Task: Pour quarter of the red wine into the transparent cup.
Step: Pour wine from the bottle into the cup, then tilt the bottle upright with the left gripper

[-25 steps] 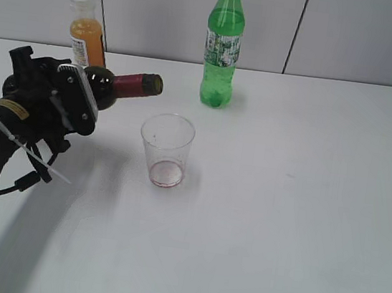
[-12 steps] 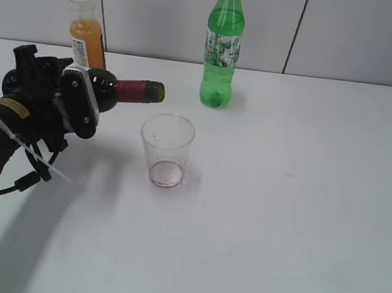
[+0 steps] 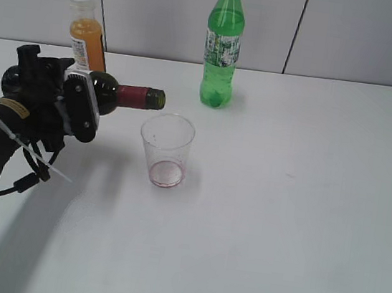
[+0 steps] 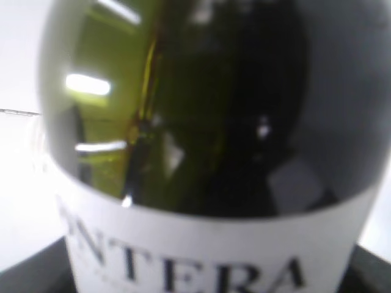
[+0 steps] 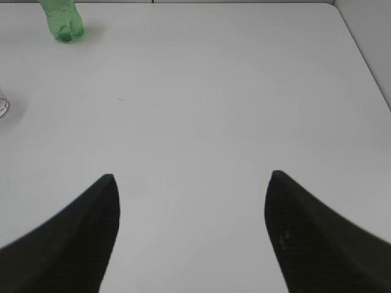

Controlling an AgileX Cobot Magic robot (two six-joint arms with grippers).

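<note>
My left gripper (image 3: 78,106) is shut on the dark wine bottle (image 3: 119,95), which lies about level in the air, its red-foiled neck and mouth pointing right, just left of and above the cup's rim. The left wrist view is filled by the bottle's dark glass and white label (image 4: 208,244). The transparent cup (image 3: 166,150) stands upright on the table with a thin film of red wine at its bottom. No stream of wine shows. My right gripper (image 5: 192,183) is open and empty above bare table; it is out of the exterior view.
An orange juice bottle with a white cap (image 3: 86,34) stands behind my left gripper. A tall green plastic bottle (image 3: 224,45) stands at the back, also in the right wrist view (image 5: 62,21). The white table's right edge (image 5: 360,55) shows in the right wrist view.
The left gripper has tipped the wine bottle further, from neck slightly up to about level, and its mouth has moved right and down toward the cup's rim.
</note>
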